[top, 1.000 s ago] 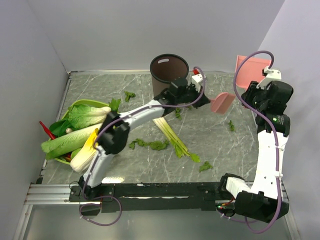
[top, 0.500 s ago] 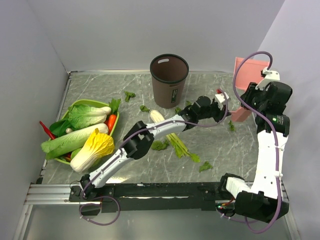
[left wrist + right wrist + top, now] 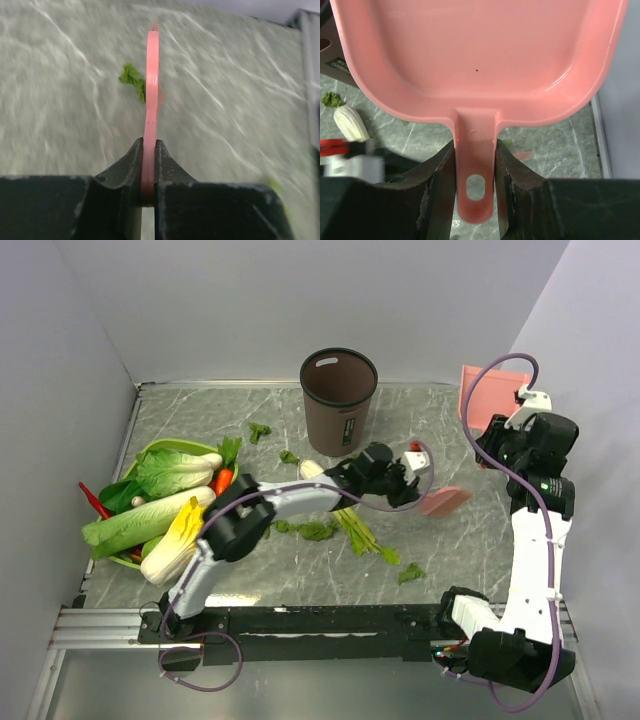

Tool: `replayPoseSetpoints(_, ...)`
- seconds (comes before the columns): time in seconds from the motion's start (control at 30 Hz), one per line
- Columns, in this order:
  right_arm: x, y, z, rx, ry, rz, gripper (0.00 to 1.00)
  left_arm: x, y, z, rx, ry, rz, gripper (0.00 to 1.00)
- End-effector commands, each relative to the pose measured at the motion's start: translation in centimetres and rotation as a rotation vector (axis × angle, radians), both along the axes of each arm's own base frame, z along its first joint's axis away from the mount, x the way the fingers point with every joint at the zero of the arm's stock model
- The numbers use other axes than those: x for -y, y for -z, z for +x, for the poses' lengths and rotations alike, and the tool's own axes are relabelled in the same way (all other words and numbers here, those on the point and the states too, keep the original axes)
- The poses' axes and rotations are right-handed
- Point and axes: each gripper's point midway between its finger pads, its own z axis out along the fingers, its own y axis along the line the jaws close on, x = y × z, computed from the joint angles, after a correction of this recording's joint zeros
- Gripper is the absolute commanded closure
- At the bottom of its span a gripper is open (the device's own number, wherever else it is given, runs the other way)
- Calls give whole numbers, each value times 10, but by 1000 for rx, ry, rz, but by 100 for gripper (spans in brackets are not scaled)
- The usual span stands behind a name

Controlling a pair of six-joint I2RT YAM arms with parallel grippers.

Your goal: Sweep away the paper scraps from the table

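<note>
My left gripper (image 3: pixel 418 490) is shut on a thin pink scraper (image 3: pixel 443 502), held edge-on low over the table (image 3: pixel 470 550); in the left wrist view the scraper (image 3: pixel 151 90) partly hides one green scrap (image 3: pixel 132 81). My right gripper (image 3: pixel 508 440) is shut on the handle (image 3: pixel 475 165) of the pink dustpan (image 3: pixel 478 398), held raised at the far right; it fills the right wrist view (image 3: pixel 480 55). Dark-green paper scraps lie scattered: by the bin (image 3: pixel 260 429), (image 3: pixel 289 456), in the middle (image 3: pixel 305 530) and near the front (image 3: pixel 411 573).
A dark brown bin (image 3: pixel 339 388) stands at the back centre. A long white-and-green celery stalk (image 3: pixel 350 522) lies under the left arm. A green bowl (image 3: pixel 160 448) with cabbage and other vegetables sits at the left. Walls close in the sides.
My left gripper has pulled the scraper from beside the dustpan toward the front and left, lower over the table. The dustpan has shifted slightly toward the front and left.
</note>
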Motion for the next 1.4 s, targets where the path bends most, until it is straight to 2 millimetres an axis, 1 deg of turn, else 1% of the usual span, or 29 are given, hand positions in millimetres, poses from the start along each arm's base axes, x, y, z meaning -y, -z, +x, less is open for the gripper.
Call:
replayPoseSetpoints(0.0,-2,-13,-4,67,-5,-4,100,-58,-51,-46,-56,127,-6,99)
replayPoseSetpoints(0.03,-3,-12,-5,66,-8,-3,100,-77,-42,-53,-98,142,36,99)
replayPoseSetpoints(0.07,-4,-12,-6,72,-8,0,100,-98,-21,-68,-126,174,88,99)
replayPoseSetpoints(0.1,-5,-7,-7,64,-7,4,100,-111,-40,-78,-100,202,72,99)
replayPoseSetpoints(0.13,-5,-7,-6,69,-8,8,100,-127,-35,-94,-134,244,112,99)
replayPoseSetpoints(0.17,-6,-7,-7,72,-10,15,100,-138,-31,-101,-99,268,130,99)
replayPoseSetpoints(0.2,-7,-5,-7,69,-13,21,100,-145,-51,-106,-55,278,103,99)
replayPoseSetpoints(0.23,-8,-5,-7,72,-16,24,100,-148,-58,-109,-28,283,93,99)
replayPoseSetpoints(0.27,-9,-5,-7,74,-21,26,100,-151,-73,-112,36,295,71,99)
replayPoseSetpoints(0.33,-10,-5,-6,78,-29,29,100,-149,-84,-114,134,306,75,99)
replayPoseSetpoints(0.37,-10,-6,-6,78,-27,28,100,-149,-91,-113,220,338,92,99)
replayPoseSetpoints(0.43,-9,-7,-6,82,-26,27,100,-147,-98,-115,311,384,107,99)
replayPoseSetpoints(0.47,-10,-8,-6,84,-29,27,100,-143,-108,-115,335,400,96,99)
replayPoseSetpoints(0.53,-10,-10,-7,89,-30,27,100,-144,-107,-119,351,435,111,99)
replayPoseSetpoints(0.57,-11,-11,-7,92,-20,50,100,-143,-106,-117,391,440,122,99)
replayPoseSetpoints(0.73,-8,-19,-10,105,-10,33,100,-148,-84,-127,572,549,183,99)
replayPoseSetpoints(0.8,-7,-23,-11,110,-7,25,100,-144,-85,-131,590,582,166,99)
replayPoseSetpoints(0.83,-7,-24,-10,111,-9,28,100,-141,-92,-131,595,590,155,99)
replayPoseSetpoints(0.87,-8,-26,-10,114,-12,29,100,-137,-88,-131,577,605,158,99)
replayPoseSetpoints(0.9,-9,-26,-10,110,-14,33,100,-134,-89,-136,556,630,146,99)
replayPoseSetpoints(0.93,-9,-25,-9,106,-15,39,100,-129,-101,-136,535,625,132,99)
replayPoseSetpoints(0.97,-10,-28,-10,109,-18,39,100,-123,-96,-135,494,625,137,99)
replayPoseSetpoints(1.03,-10,-29,-12,106,-18,37,100,-113,-104,-137,403,617,124,99)
replayPoseSetpoints(1.1,-8,-31,-13,109,-6,24,100,-111,-106,-139,333,626,118,99)
replayPoseSetpoints(1.13,-7,-32,-14,107,-3,23,100,-106,-110,-145,280,663,94,99)
replayPoseSetpoints(1.2,-8,-32,-13,104,-6,25,100,-110,-100,-149,176,690,122,99)
replayPoseSetpoints(1.23,-8,-31,-13,101,-10,29,100,-103,-99,-148,135,715,110,99)
replayPoseSetpoints(1.3,-9,-28,-10,91,-19,37,100,-106,-91,-150,40,734,134,99)
replayPoseSetpoints(1.37,-9,-27,-9,89,-20,40,100,-101,-84,-150,-10,753,152,99)
